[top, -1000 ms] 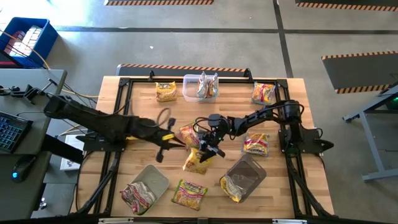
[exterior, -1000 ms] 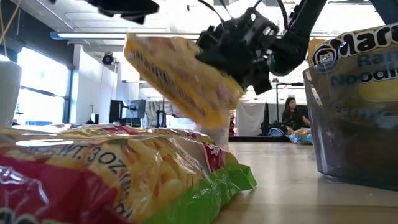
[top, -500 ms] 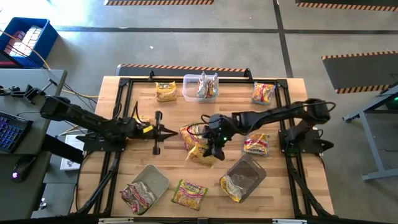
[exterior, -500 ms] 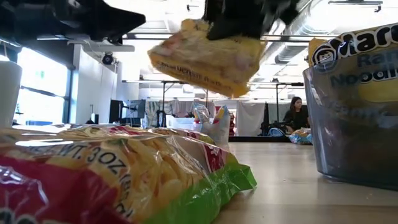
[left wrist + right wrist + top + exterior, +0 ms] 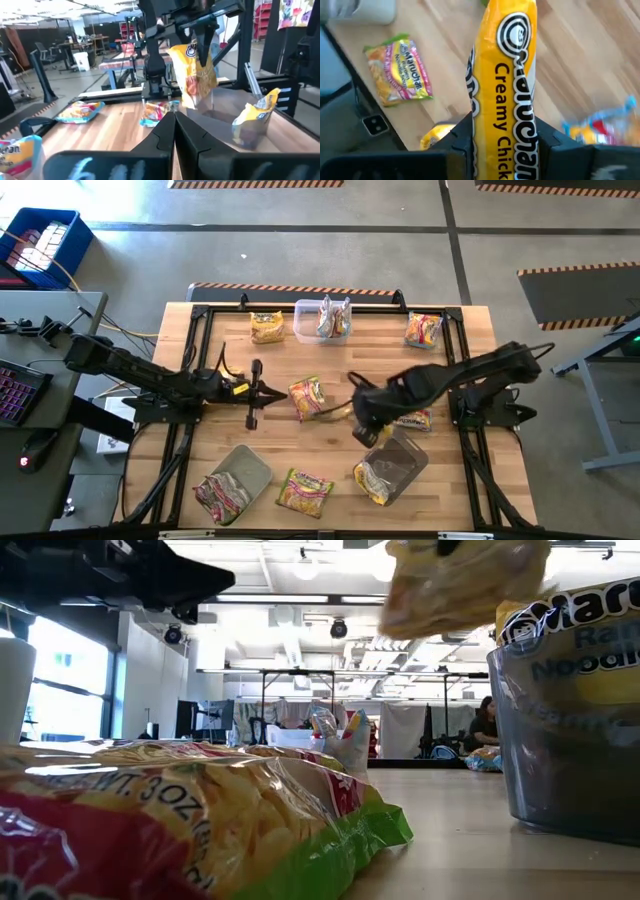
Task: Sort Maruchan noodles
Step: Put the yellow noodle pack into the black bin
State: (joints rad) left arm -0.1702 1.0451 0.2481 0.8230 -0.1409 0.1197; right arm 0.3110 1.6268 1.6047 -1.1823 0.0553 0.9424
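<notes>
My right gripper (image 5: pixel 362 425) is shut on a yellow Maruchan noodles packet (image 5: pixel 512 75) and holds it in the air by the clear tub (image 5: pixel 392 465) at the near right. That tub has a yellow packet (image 5: pixel 257 112) inside. The left wrist view shows the held packet (image 5: pixel 197 75) hanging over the tub's edge. My left gripper (image 5: pixel 268 390) is shut on nothing, level above the table left of centre. Loose packets lie flat at the centre (image 5: pixel 307 397), near the right arm (image 5: pixel 412 418), in front (image 5: pixel 305 490) and at the far edge (image 5: pixel 266 327), (image 5: pixel 423 330). My right gripper pinches the yellow packet between its two fingers (image 5: pixel 462 137) at the packet's upper end (image 5: pixel 505 145), with the printed face turned toward the wrist camera. The fingers come from above, slanting down. The packet hangs upright below them, lifted clear of the table.
A clear tub (image 5: pixel 322 320) with silvery packets stands at the far middle. Another tub (image 5: pixel 240 475) with a pink packet stands near left. A black frame (image 5: pixel 300 308) runs round the tabletop. In the low view a packet (image 5: pixel 200 820) fills the foreground, and a person sits in the room beyond.
My right gripper has risen and carried the yellow packet from the table's middle toward the near right tub, tipping from about level to pointing down. The packet has swung from slanting to hanging upright. My left gripper drew back a little toward the left edge, then stayed still.
</notes>
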